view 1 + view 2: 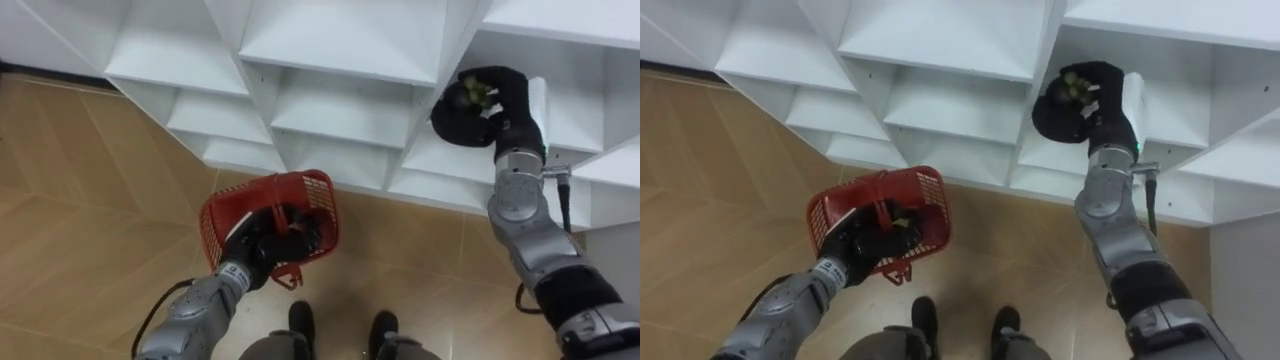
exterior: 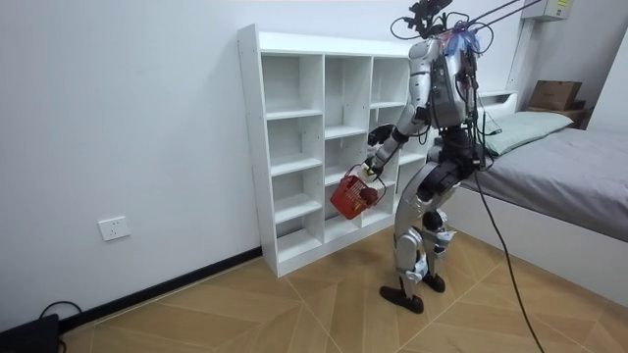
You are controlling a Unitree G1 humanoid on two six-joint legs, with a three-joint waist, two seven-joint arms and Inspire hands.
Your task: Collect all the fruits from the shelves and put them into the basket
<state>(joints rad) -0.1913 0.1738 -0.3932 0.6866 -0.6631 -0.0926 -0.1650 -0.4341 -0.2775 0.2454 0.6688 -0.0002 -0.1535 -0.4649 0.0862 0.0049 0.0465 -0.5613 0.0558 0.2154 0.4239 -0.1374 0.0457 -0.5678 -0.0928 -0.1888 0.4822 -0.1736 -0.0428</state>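
Right hand (image 1: pixel 465 126) curls round the green fruit (image 1: pixel 468 93): light, probably bruisable, best cupped whole. Left hand (image 1: pixel 262 244) grips the red basket (image 1: pixel 320 193).

Your robot's left hand (image 1: pixel 262 250) and right hand (image 1: pixel 480 110) are black with white panels on the backs. Behind them you see silver-grey forearms built of rounded segments, a black sleeve toward the right elbow, a dark cable beside the right wrist, and black feet.
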